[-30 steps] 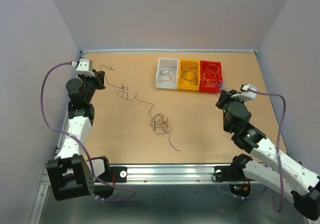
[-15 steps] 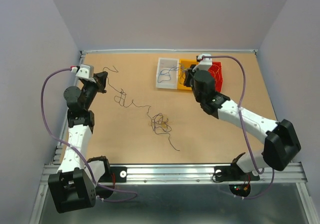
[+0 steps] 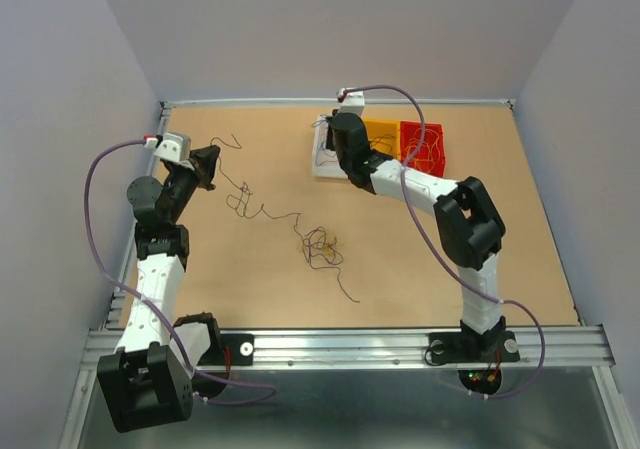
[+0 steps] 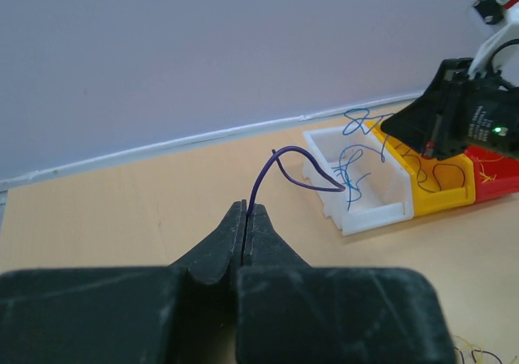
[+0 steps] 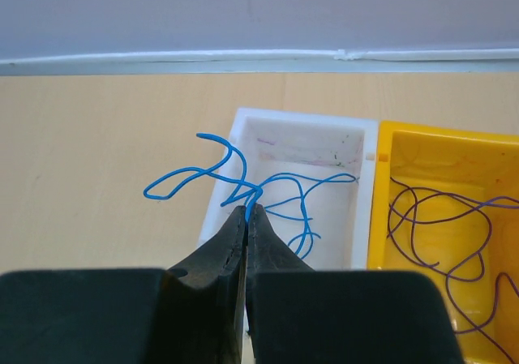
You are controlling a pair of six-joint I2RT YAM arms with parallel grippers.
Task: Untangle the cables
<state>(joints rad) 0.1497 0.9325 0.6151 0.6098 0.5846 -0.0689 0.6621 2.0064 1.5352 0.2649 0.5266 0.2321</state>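
A small tangle of dark and yellow cables (image 3: 320, 244) lies mid-table. From it a long dark strand (image 3: 245, 197) curls up to my left gripper (image 3: 212, 159). In the left wrist view that gripper (image 4: 246, 210) is shut on the strand's purple end (image 4: 272, 165), which loops upward. My right gripper (image 3: 335, 149) hangs over the white bin (image 3: 320, 166). In the right wrist view it (image 5: 247, 210) is shut on a curly blue cable (image 5: 186, 173) that trails partly over the bin's left wall (image 5: 223, 182).
Three bins stand in a row at the back: white, yellow (image 3: 382, 129) with purple strands (image 5: 430, 226), and red (image 3: 425, 149) with yellow strands. The right arm stretches across in front of the bins. A loose dark strand (image 3: 345, 287) trails toward the near edge.
The right arm has swung from the table's right side leftward across the red and yellow bins to the white bin, carrying the blue cable. The left gripper shifted slightly right with its strand.
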